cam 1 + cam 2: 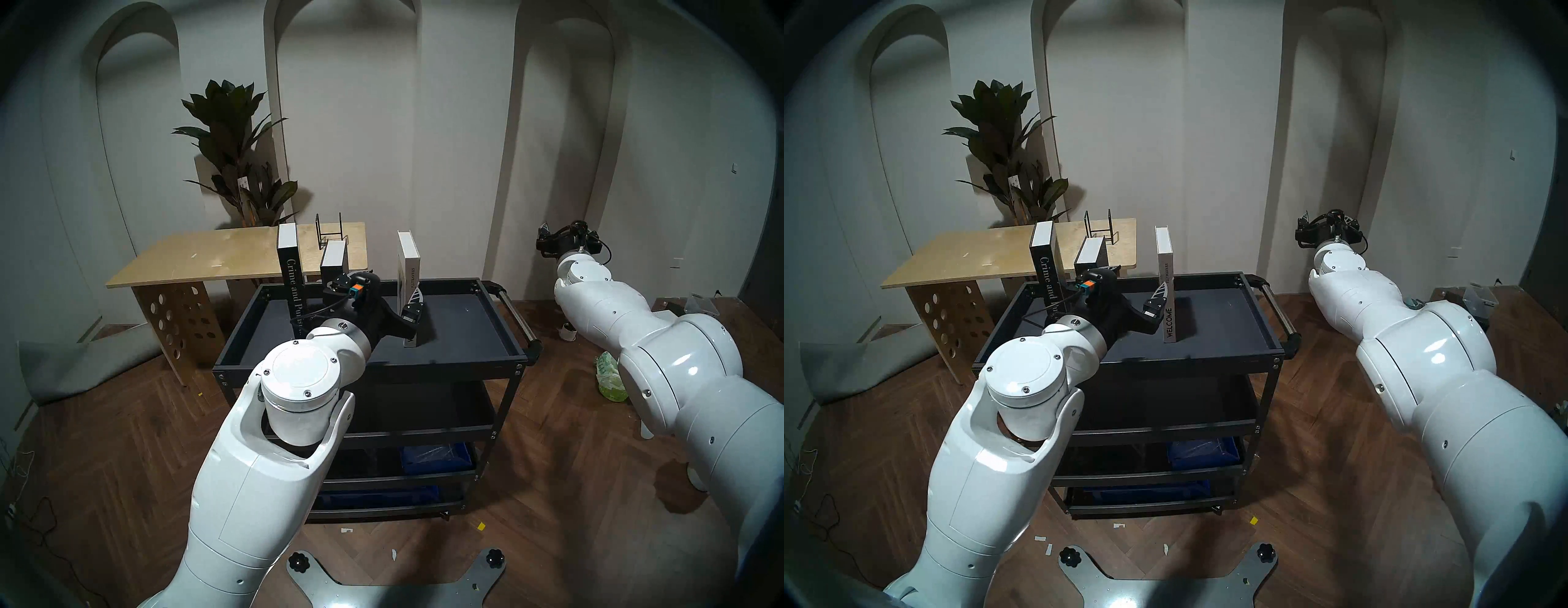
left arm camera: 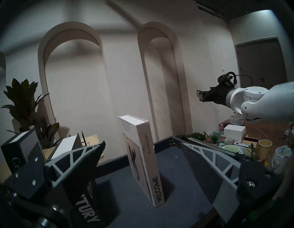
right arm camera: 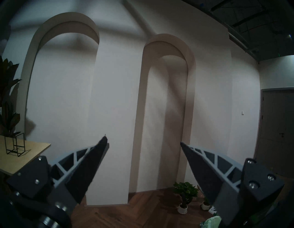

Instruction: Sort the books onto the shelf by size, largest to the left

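On the shelf (image 1: 479,335), three upright books (image 1: 408,288); left fingers (image 2: 89,156) and right fingers (image 3: 95,157) wide, empty.

Dim room, soft light from overhead, heavy fisheye rims.

Light falls from above and glares off the white arm shells (image 1: 301,373); the white book (image 2: 143,159) throws a soft shadow across the shelf (image 2: 183,175). Arched niches in the wall hold grey shade. Every view curves and darkens toward its corners, and the near end effector fingers (image 3: 89,167) look slightly soft.
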Controlling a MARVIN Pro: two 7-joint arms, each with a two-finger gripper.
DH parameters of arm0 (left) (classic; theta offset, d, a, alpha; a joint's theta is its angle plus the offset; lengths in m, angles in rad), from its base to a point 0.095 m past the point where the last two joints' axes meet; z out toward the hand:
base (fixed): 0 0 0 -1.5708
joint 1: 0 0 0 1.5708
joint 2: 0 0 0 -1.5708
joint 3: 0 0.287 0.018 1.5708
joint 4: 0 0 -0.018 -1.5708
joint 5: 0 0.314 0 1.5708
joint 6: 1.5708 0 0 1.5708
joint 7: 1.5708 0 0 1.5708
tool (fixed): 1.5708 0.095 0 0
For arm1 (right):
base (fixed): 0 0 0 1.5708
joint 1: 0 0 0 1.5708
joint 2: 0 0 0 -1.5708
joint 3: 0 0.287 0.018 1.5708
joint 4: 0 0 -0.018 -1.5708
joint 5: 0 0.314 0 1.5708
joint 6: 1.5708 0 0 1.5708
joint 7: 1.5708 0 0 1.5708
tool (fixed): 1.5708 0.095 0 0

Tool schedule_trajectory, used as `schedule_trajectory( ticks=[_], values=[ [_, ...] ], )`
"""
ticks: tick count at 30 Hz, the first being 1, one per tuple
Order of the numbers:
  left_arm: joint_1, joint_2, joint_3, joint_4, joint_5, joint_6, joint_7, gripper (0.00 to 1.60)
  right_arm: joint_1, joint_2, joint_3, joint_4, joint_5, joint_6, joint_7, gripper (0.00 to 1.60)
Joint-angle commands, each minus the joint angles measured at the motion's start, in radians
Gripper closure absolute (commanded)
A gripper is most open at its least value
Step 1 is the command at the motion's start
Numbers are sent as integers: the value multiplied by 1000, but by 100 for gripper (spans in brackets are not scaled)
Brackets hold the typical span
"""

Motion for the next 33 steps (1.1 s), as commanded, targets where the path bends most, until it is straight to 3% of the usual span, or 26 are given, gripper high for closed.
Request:
schedule_trajectory(
  ticks=[1,16,33],
  values=[
    [-30,-23,2,-3,22,-2,34,0,-20,3,23,-37,35,-8,106,0],
    [-22,-54,27,68,71,4,125,0,-83,20,70,-93,106,-5,358,0],
    [-71,-99,51,162,143,-11,245,0,-133,91,126,-168,178,2,626,0]
  ],
)
